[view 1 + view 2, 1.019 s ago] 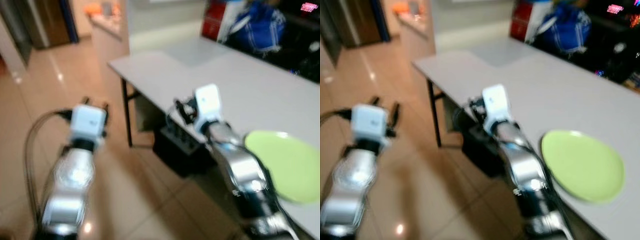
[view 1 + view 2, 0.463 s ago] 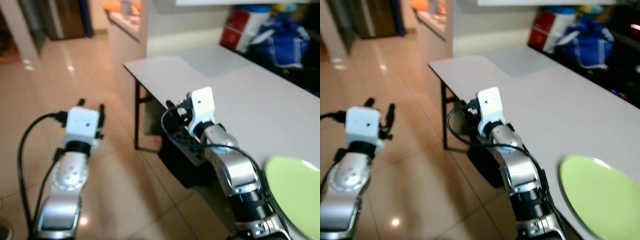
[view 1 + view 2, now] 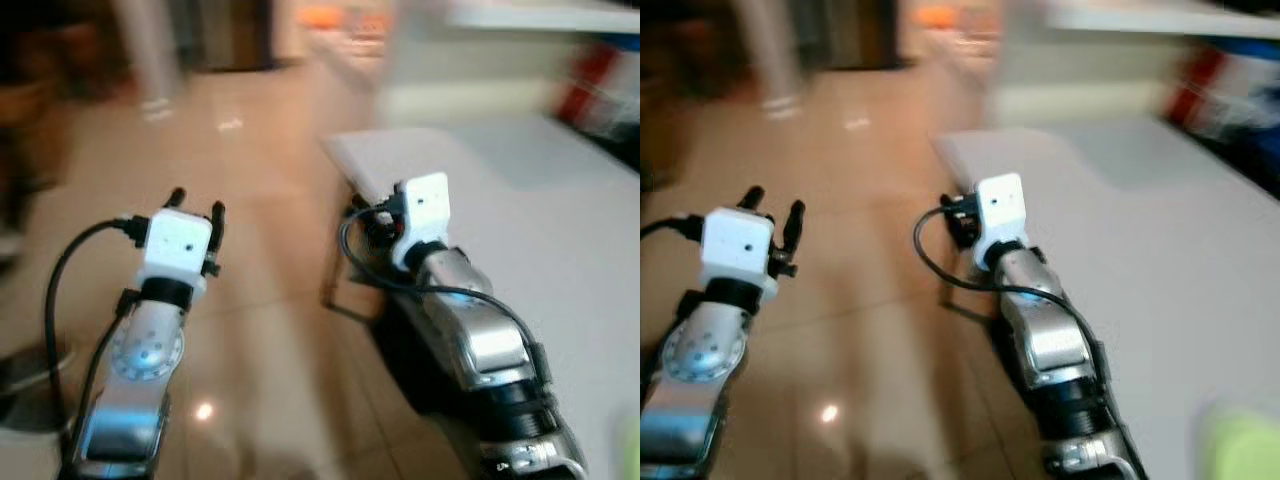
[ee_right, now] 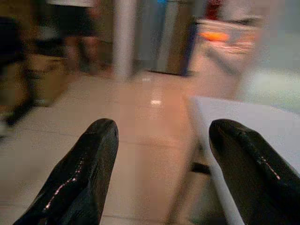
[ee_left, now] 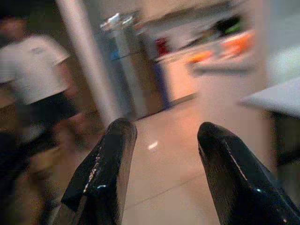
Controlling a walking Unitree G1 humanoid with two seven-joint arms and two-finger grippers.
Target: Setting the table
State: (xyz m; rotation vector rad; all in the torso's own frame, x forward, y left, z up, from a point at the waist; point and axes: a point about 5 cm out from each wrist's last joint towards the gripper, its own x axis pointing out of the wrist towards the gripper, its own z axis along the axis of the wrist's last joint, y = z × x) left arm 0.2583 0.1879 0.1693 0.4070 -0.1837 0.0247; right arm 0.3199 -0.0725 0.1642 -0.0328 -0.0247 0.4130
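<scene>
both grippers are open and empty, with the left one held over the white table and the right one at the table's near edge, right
Not quite. The left gripper is held over the tan floor tiles, not over the white table; the left eye view shows it well off to the table's left. The rest holds: both are open and empty, and the right gripper sits at the table's near edge.

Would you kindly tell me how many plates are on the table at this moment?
1: a green plate, blurred, at the near right corner of the white table, beside the right arm. Others may lie outside the frame.
</scene>
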